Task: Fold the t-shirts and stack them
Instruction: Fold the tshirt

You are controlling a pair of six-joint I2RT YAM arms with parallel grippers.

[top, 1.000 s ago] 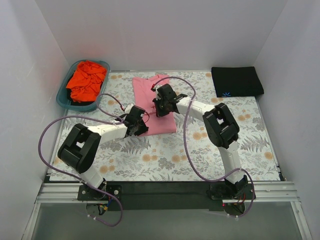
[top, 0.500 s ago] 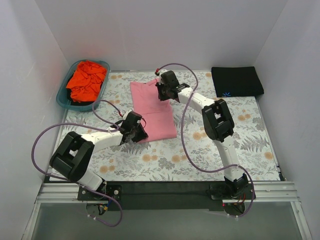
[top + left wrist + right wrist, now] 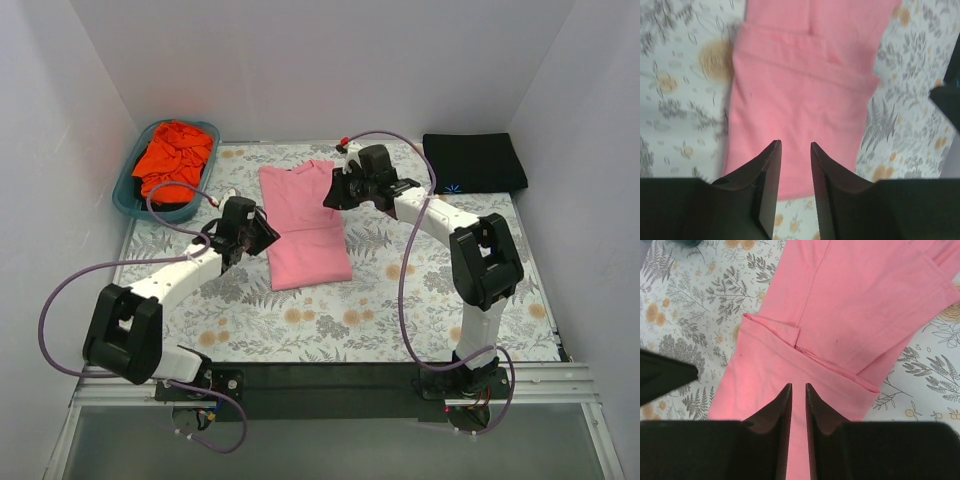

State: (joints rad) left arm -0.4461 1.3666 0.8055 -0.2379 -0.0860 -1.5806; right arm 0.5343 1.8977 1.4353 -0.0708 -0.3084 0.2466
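The light pink t-shirt (image 3: 303, 222) lies flat mid-table, folded to a long rectangle, and fills the left wrist view (image 3: 805, 85) and right wrist view (image 3: 840, 315). My left gripper (image 3: 266, 236) hovers at its left edge, jaws a little apart and empty (image 3: 795, 145). My right gripper (image 3: 333, 195) hovers at its upper right edge, jaws narrowly apart and empty (image 3: 798, 386). The black t-shirt (image 3: 474, 162) with a blue logo lies folded at the back right. The orange-red t-shirt (image 3: 175, 160) is crumpled in the basket.
The teal plastic basket (image 3: 124, 198) stands at the back left corner. A floral cloth (image 3: 400, 300) covers the table. White walls close in the left, back and right sides. Purple cables loop from both arms.
Both grippers have come off the pink t-shirt. The left one moved up and left to its edge, the right one moved right. The shirt now lies flat with its fold laid over.
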